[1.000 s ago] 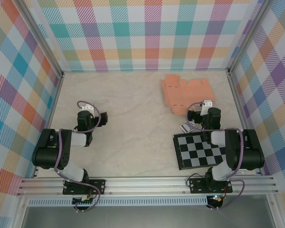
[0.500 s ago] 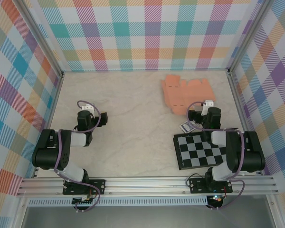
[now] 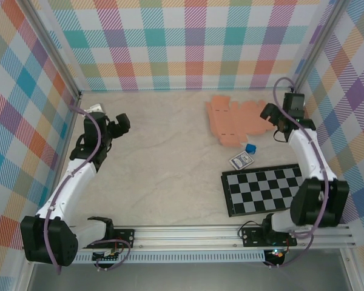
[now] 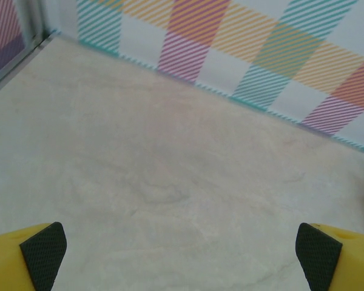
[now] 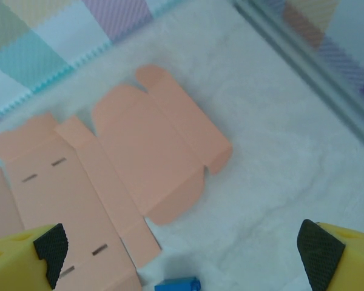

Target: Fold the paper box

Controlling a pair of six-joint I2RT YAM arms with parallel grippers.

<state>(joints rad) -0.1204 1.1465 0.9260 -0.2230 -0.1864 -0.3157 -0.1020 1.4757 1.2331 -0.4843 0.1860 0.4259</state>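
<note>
The box [image 3: 235, 119] lies flat and unfolded on the surface [image 3: 170, 151], toward the back and off to the right, every flap spread out. Its long axis runs side to side, roughly along the back wall, with a slight skew.

The right gripper [image 3: 269, 114] is the one that matters here. It hangs at the box's right-hand end, just beside or over that edge (from above I cannot tell whether it clears the card). Its jaws are spread wide and hold nothing. Through its wrist camera the box sits ahead and to the left of the jaws' centre line, so I would guess the next move needs a shift leftward and down before any flap can be caught.

The right arm is stretched far out from its base, running up past the box's right side, with the wrist bent back inward so the gripper looks down at the card.

The left gripper [image 3: 121, 123] is well apart to the box's left, over bare surface, jaws just as wide and empty; its arm is reached out long too. The right arm is plainly nearer.

A small blue block [image 3: 250, 148] sits just on the near side of the box, and a checkered board [image 3: 264, 189] nearer again.
</note>
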